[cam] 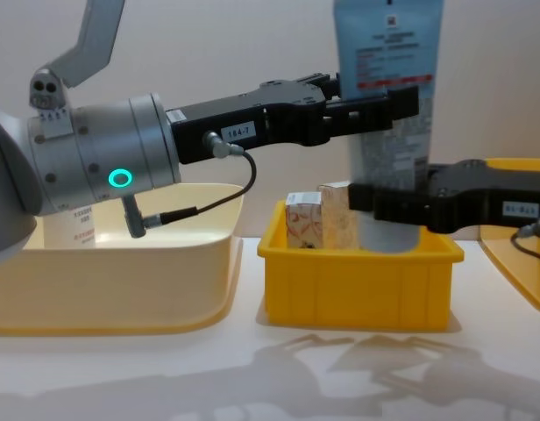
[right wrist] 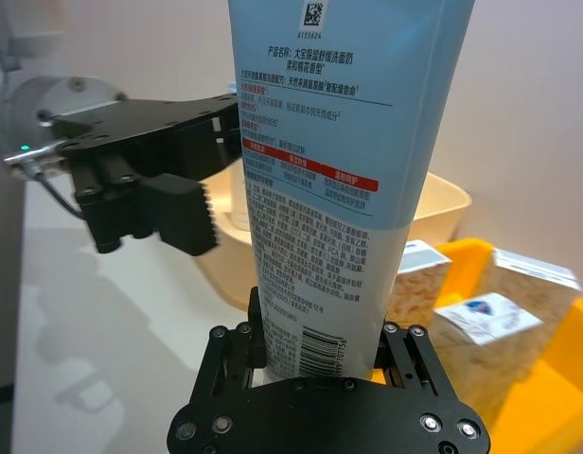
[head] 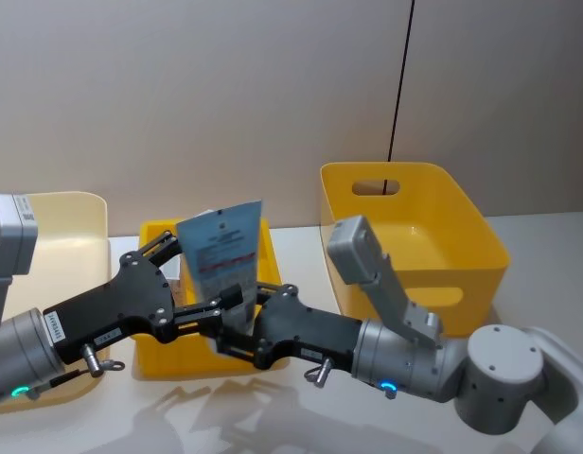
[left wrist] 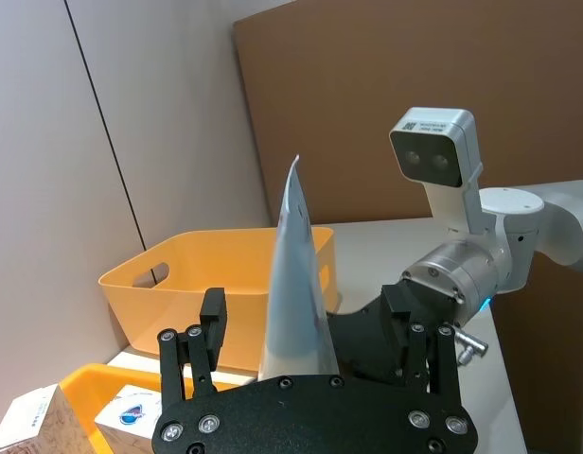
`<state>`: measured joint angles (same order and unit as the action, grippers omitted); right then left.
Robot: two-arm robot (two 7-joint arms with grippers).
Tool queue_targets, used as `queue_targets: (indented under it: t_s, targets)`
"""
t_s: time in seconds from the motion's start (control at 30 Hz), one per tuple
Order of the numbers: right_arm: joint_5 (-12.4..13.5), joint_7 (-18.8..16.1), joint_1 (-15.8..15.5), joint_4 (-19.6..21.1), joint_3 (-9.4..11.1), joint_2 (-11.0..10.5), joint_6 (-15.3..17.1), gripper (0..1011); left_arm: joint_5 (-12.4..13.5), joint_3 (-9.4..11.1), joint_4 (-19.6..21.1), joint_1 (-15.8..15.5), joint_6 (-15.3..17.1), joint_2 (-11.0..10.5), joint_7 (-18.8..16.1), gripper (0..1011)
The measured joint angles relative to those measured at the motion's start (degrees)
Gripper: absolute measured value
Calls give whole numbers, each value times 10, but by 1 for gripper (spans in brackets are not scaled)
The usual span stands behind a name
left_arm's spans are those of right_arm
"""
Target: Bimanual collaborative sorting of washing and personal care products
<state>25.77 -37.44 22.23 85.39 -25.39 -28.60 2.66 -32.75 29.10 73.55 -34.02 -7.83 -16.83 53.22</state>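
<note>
The light-blue squeeze tube stands upright over the small yellow bin. My right gripper comes in from the right and is shut on the tube's lower end. My left gripper reaches in from the left at the tube's middle. It is open, with one finger on each flat side and a gap showing in the left wrist view. Small white cartons with an orange-brown pattern sit in the small bin under the tube. A whitish container stands in the cream bin, partly hidden by my left arm.
The cream bin lies at the left and a large yellow bin with a handle slot at the right. The small yellow bin sits between them. Bare table runs along the front.
</note>
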Motion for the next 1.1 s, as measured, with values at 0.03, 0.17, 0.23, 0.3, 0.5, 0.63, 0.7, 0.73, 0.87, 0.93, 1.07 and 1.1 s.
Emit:
queue_targets:
  t_s: [0.03,0.17,0.23,0.3,0.5,0.63,0.7,0.73,0.87,0.93,1.07,1.1]
  targets:
    - [0,4,-2,2,2,-1,0,556,0,0,0,0,0,0,0,1000]
    - [1,29,-15,16,14,-7,1,556,0,0,0,0,0,0,0,1000]
    - [1,39,-19,20,19,-8,1,556,0,0,0,0,0,0,0,1000]
    - [0,55,-28,28,27,-11,1,556,0,0,0,0,0,0,0,1000]
    - [-6,89,-44,44,45,-13,2,556,0,0,0,0,0,0,0,1000]
    - [-14,125,-57,58,61,-14,1,556,0,0,0,0,0,0,0,1000]
    - [-19,141,-62,63,68,-13,0,556,0,0,0,0,0,0,0,1000]
    - [-21,146,-64,65,71,-13,0,556,0,0,0,0,0,0,0,1000]
    - [-31,174,-71,72,82,-11,-3,556,0,0,0,0,0,0,0,1000]
    - [-38,190,-74,75,89,-8,-4,556,0,0,0,0,0,0,0,1000]
    - [-51,218,-77,79,100,-4,-8,556,0,0,0,0,0,0,0,1000]
    - [-53,224,-77,80,103,-2,-9,556,0,0,0,0,0,0,0,1000]
